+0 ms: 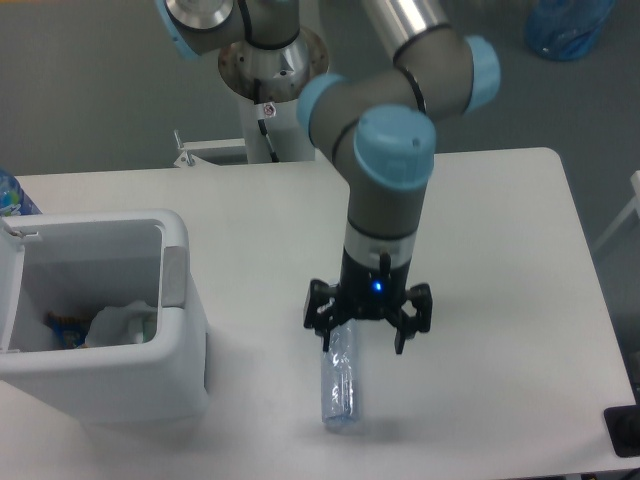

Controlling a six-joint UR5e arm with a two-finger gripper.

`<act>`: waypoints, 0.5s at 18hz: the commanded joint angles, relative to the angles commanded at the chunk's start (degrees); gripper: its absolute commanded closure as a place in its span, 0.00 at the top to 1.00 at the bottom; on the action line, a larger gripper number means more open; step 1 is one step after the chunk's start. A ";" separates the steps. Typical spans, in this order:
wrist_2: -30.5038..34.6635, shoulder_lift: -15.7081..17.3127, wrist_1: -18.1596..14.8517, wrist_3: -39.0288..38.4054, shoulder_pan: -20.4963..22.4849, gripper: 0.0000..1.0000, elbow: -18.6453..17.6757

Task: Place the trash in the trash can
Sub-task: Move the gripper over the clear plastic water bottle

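Observation:
A clear crushed plastic bottle (342,390) lies lengthwise on the white table, front of centre; its upper end is hidden under the gripper. My gripper (363,348) hangs low right over the bottle's upper half, open, with one finger on each side of it. The trash can (185,300), a boxy white bin with a grey patch on its right rim, stands open at the left. Inside it lies a crumpled white wrapper (120,325).
A blue bag (566,27) sits on the floor at the top right. A blue-capped bottle (12,196) pokes in at the left edge. A small dark object (624,430) rests at the table's front right corner. The arm's base (273,62) stands behind the table.

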 joint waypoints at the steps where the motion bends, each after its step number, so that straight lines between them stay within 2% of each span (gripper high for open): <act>1: 0.00 -0.88 0.09 0.53 0.00 1.00 0.26; 7: 0.00 -4.31 0.26 -0.08 -0.70 1.00 0.44; 9: 0.00 -5.71 1.75 -0.61 -1.40 1.00 0.26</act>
